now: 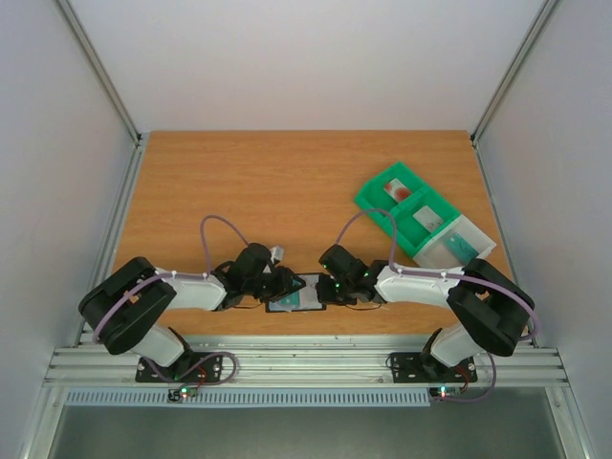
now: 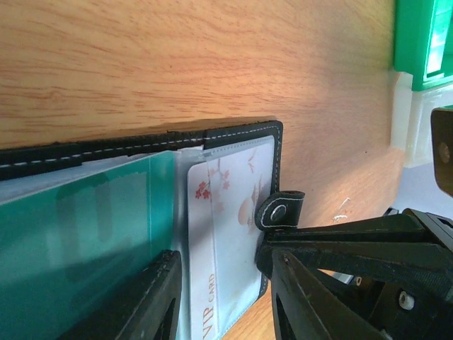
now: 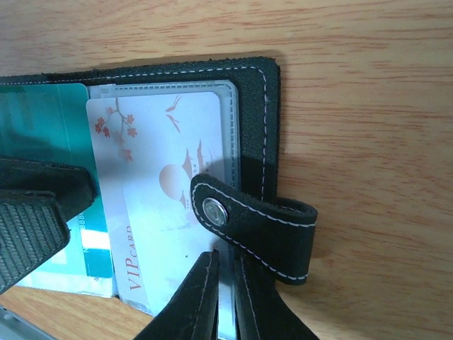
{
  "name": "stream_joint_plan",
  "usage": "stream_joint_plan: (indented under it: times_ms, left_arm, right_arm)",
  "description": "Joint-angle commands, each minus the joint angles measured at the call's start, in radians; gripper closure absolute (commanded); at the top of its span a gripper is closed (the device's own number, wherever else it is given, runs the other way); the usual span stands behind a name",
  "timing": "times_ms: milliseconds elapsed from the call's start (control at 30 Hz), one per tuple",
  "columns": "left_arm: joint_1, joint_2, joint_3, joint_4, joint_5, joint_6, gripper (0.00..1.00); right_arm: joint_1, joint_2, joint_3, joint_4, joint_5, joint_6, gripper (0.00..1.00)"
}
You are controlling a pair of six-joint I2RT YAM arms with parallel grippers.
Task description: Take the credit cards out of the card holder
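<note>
Card holder [image 3: 271, 120] lies open, lining up, on the wooden table [image 1: 249, 182] near its front edge, between the two arms. Its clear pocket holds the pale card [image 3: 163, 177], printed "VIP CARD"; the teal card [image 3: 42, 120] sits just beside it. Jaws of the right gripper [image 3: 225, 258] are almost shut on the thin near edge of that pocket, just beside the snap strap [image 3: 262, 227], which curls over the card's face. Whether the card itself is pinched: cannot tell. Jaws of the left gripper [image 1: 280, 289] stand apart over the card holder, one ribbed pad [image 3: 25, 241] above the teal card; grip cannot be told. Green tray [image 1: 366, 201] stands well apart, far right.
</note>
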Motion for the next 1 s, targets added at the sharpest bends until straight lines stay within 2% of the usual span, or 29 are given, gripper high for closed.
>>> stream_joint_plan:
  times_ms: [0, 267, 433, 967]
  left_arm:
    - [-0.002, 0.046, -0.037, 0.036, -0.004, -0.025, 0.65]
    - [-0.002, 0.044, -0.045, 0.070, -0.001, -0.038, 0.79]
    - [-0.003, 0.045, -0.047, 0.086, 0.007, -0.038, 0.99]
    - [0.005, -0.101, -0.060, -0.047, -0.022, 0.012, 1.00]
  right_arm:
    - [0.006, 0.020, -0.032, 0.015, 0.008, 0.023, 0.90]
    - [0.006, 0.018, -0.043, 0.038, -0.002, 0.035, 0.91]
    - [0.006, 0.018, -0.045, 0.040, -0.002, 0.039, 0.91]
    - [0.005, 0.018, -0.056, 0.024, 0.019, 0.040, 0.91]
